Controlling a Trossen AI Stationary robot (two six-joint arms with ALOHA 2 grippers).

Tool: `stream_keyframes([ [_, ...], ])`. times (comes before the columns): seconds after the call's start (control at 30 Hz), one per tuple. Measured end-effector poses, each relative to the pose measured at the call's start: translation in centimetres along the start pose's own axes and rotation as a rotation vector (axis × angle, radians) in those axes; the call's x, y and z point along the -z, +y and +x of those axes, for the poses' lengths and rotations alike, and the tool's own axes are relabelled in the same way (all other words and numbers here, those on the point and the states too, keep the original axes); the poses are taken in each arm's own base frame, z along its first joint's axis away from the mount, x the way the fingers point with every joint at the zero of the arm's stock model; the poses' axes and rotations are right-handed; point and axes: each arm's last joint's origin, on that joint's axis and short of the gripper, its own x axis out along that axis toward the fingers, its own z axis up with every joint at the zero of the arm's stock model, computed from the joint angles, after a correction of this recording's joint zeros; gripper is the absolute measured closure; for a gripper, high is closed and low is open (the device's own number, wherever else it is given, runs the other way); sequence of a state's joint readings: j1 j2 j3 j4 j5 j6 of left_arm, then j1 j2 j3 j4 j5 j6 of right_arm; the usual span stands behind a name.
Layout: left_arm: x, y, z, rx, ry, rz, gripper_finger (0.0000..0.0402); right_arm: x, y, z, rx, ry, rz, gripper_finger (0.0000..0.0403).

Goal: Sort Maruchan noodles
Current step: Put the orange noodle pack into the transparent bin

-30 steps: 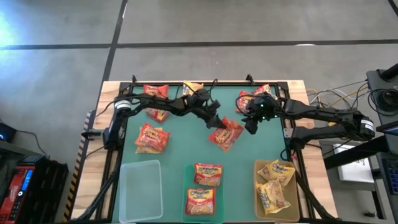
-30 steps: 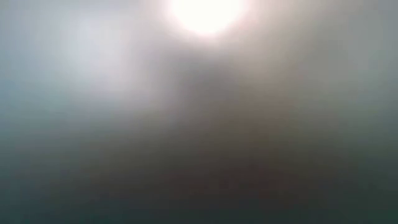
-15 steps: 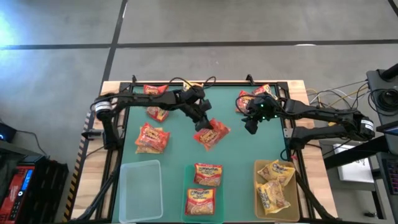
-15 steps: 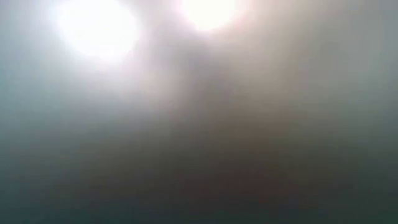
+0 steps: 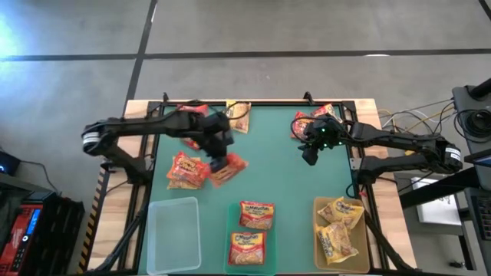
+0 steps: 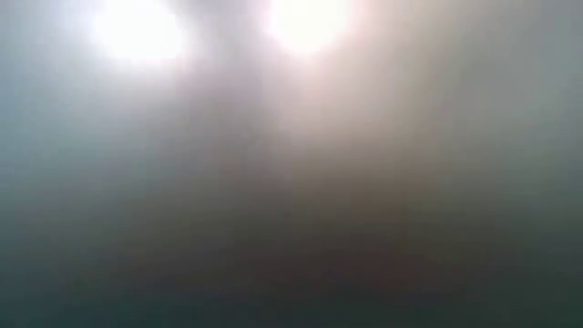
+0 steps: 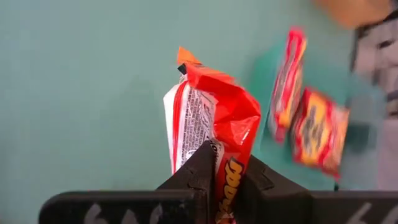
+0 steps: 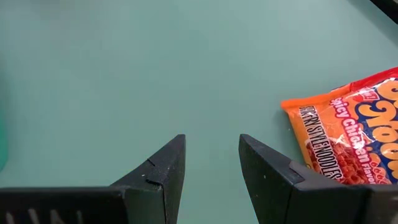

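The left claw is clamped on a red noodle packet, pinching it by one edge so it stands up between the fingers above the green counter. Taking the clear empty bin at the front as landmark: the held packet hangs just behind that bin and a little to its right, almost touching another red packet that lies flat directly behind the bin. The middle bin, right of the clear one, holds two packets, and the farthest bin to the right holds yellow ones. More packets lie well behind the clear bin along the counter's far edge, one of them yellow.

The right claw hovers far to the right of the clear bin, fingers narrowly apart and gripping nothing, with an orange-red Spicy Chicken packet lying just beside it.

The low view shows only glare.
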State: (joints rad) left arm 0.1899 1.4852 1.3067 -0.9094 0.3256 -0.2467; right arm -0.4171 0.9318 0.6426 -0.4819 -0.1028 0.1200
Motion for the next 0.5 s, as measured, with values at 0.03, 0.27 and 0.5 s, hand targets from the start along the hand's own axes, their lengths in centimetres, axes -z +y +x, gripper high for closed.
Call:
stream_keyframes([
  [0.03, 0.7, -0.4, -0.6, -0.014, 0.02, -0.015, 0.0385, 0.0, 0.0, 0.0, 0.0, 0.0, 0.0, 0.0264],
  [0.27, 4.3, -3.1, -3.4, -0.013, 0.093, -0.082, 0.0386, 0.0, 0.0, 0.0, 0.0, 0.0, 0.0, 0.0264],
  [0.5, 7.7, -4.4, -4.4, -0.199, 0.21, -0.186, 0.0388, 0.0, 0.0, 0.0, 0.0, 0.0, 0.0, 0.0264],
])
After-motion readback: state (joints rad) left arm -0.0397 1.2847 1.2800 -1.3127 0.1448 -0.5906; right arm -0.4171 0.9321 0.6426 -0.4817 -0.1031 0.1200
